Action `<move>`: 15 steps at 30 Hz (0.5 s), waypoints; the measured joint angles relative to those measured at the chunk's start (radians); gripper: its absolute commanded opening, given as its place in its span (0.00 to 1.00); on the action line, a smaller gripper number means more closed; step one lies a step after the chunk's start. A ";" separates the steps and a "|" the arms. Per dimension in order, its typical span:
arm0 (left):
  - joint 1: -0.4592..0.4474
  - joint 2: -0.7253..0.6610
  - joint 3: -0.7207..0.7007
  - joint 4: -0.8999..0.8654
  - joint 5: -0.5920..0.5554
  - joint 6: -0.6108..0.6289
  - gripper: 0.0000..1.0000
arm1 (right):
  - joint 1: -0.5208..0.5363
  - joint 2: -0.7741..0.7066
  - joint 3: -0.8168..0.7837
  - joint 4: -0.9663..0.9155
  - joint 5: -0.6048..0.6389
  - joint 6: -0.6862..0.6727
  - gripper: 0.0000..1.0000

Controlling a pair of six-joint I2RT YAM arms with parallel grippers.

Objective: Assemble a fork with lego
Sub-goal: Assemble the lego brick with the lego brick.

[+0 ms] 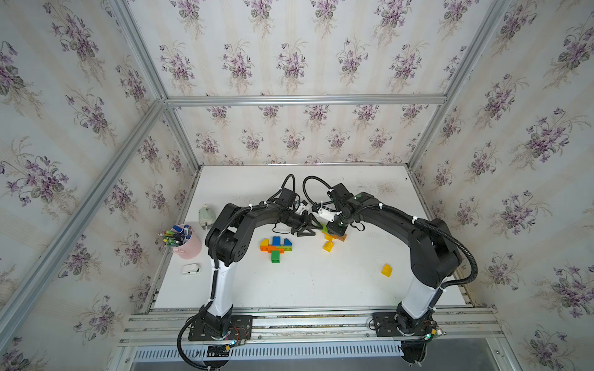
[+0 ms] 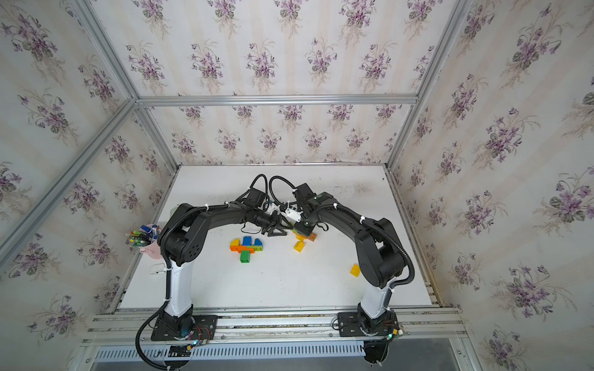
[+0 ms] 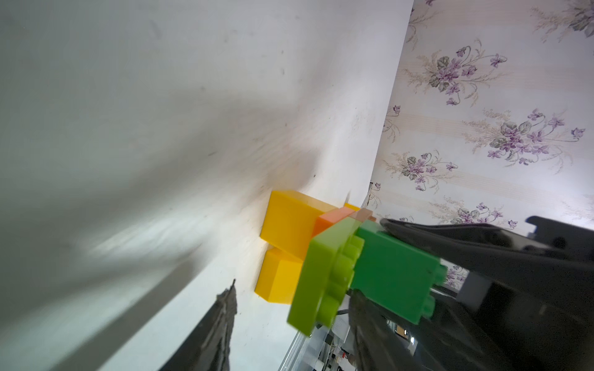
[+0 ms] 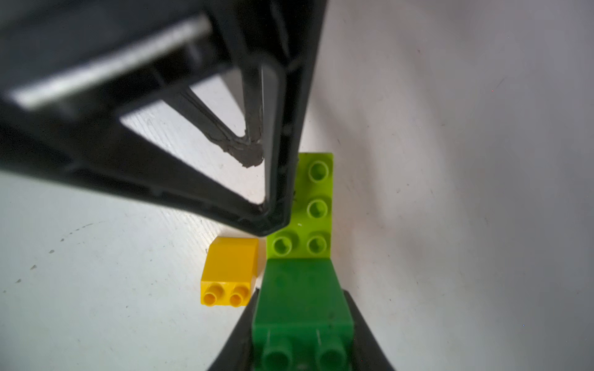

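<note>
Claw work first: the right claw (image 4: 302,324) is clamped on a dark green brick (image 4: 302,298), one finger pressed to each side of it, seen in the right wrist view. That brick sits against the end of a lime plate (image 4: 310,208) whose studs face the camera. In the left wrist view the dark green brick (image 3: 395,276) appears pushed onto the studs of the lime plate (image 3: 318,276), though whether it is fully seated I cannot tell.

The left claw (image 4: 273,189) stands partly open, with one fingertip against the lime plate's edge and the other finger apart from it; it does not close on anything.

Just beside the lime plate lies a loose yellow brick (image 4: 229,273) with a sloped top, resting on the white counter (image 4: 96,289). The left wrist view shows further yellow pieces (image 3: 286,225), an orange piece (image 3: 334,216) and a sliver of brown behind the plate, all close together.

In both top views the two claws meet near the middle of the counter (image 1: 321,289), over this small cluster. Nearer the robot's left side lies a flat assembly (image 1: 276,245) of orange, blue, yellow, lime and green bricks. Another single yellow brick (image 1: 387,270) lies well apart, close to the right arm.

At the counter's left edge stand a pink cup of marker pens (image 1: 183,241), a pale jar (image 1: 206,214) and a small white object (image 1: 191,268).
</note>
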 measured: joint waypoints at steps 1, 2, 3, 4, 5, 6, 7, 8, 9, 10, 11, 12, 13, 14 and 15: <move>0.007 -0.006 -0.003 0.000 -0.003 0.000 0.58 | -0.001 0.000 -0.001 0.002 -0.002 0.000 0.19; 0.014 -0.012 -0.006 0.000 -0.003 0.000 0.59 | -0.001 0.000 -0.001 0.002 -0.003 0.000 0.19; 0.021 -0.017 -0.011 -0.001 -0.004 0.000 0.59 | -0.001 0.001 0.001 0.002 -0.004 0.000 0.18; 0.024 -0.021 -0.014 -0.003 -0.006 0.000 0.59 | -0.001 0.002 0.005 -0.002 -0.004 0.000 0.18; 0.027 -0.025 -0.018 -0.006 -0.007 0.000 0.59 | 0.000 0.003 0.011 -0.007 -0.005 0.000 0.17; 0.029 -0.029 -0.023 -0.008 -0.008 0.001 0.59 | 0.000 0.004 0.017 -0.013 -0.005 0.000 0.17; 0.033 -0.033 -0.026 -0.009 -0.008 0.002 0.59 | 0.000 0.003 0.021 -0.016 -0.005 -0.001 0.16; 0.035 -0.035 -0.031 -0.009 -0.009 0.005 0.59 | 0.000 -0.004 0.030 -0.016 -0.006 -0.004 0.16; 0.040 -0.039 -0.035 -0.010 -0.009 0.005 0.59 | 0.000 -0.007 0.033 -0.017 -0.006 -0.009 0.15; 0.045 -0.041 -0.040 -0.010 -0.009 0.005 0.59 | 0.000 -0.008 0.036 -0.017 -0.006 -0.014 0.15; 0.052 -0.045 -0.047 -0.009 -0.011 0.005 0.59 | 0.000 -0.009 0.038 -0.018 -0.006 -0.021 0.15; 0.060 -0.050 -0.055 -0.011 -0.011 0.005 0.59 | 0.000 -0.011 0.039 -0.021 -0.006 -0.029 0.15; 0.066 -0.055 -0.060 -0.012 -0.011 0.005 0.59 | 0.001 -0.012 0.043 -0.027 -0.005 -0.038 0.15; 0.074 -0.063 -0.067 -0.011 -0.012 0.005 0.59 | 0.001 -0.012 0.047 -0.035 -0.002 -0.047 0.15; 0.082 -0.071 -0.071 -0.013 -0.013 0.006 0.59 | 0.000 -0.012 0.054 -0.041 -0.003 -0.054 0.15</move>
